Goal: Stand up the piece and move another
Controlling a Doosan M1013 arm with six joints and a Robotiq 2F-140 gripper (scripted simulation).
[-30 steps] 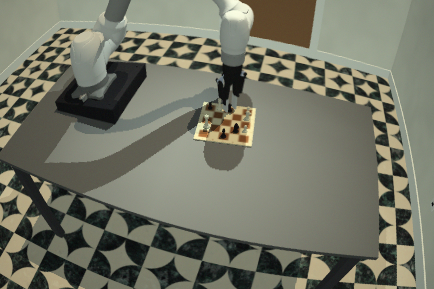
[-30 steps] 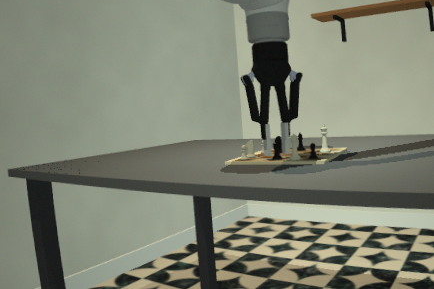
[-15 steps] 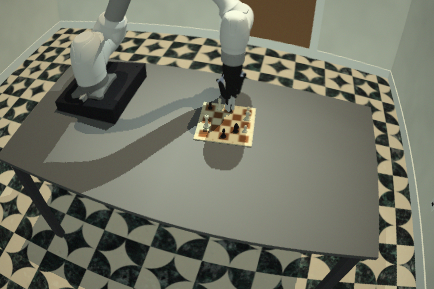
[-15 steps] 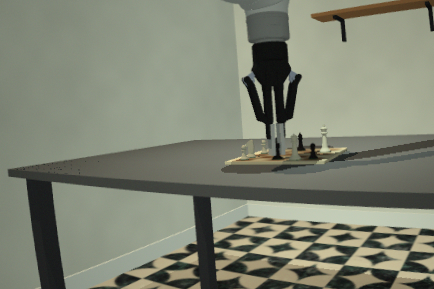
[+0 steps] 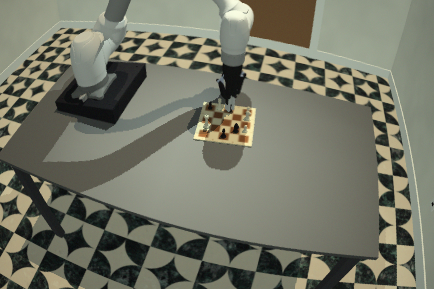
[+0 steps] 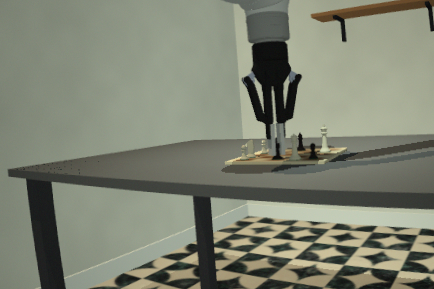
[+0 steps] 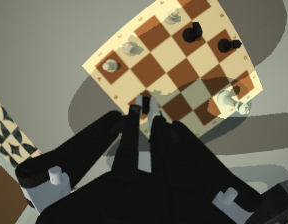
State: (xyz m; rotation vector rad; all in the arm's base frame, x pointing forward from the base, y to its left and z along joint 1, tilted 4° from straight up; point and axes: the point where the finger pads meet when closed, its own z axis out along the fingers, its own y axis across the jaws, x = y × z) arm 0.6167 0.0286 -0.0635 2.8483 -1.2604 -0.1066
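The gripper (image 6: 276, 135) hangs straight down over the board's far edge, its fingers clenched on a small black chess piece (image 7: 145, 104). In the wrist view the piece's dark head shows between the 2 fingertips, over a square at the board's rim; which square it is cannot be read.

The chessboard (image 5: 250, 135) lies flat near the middle of the table (image 5: 280, 198), slightly toward the far edge, well apart from all 4 corners. The arm's black base block (image 5: 131, 74) sits at the table's far left corner.

Other pieces stand upright on the board: a tall white one (image 6: 324, 139) at its right end in the exterior view, 2 black ones (image 6: 300, 141) beside it, and several white ones (image 6: 248, 149) at the left end. Whether any piece lies tipped cannot be told.
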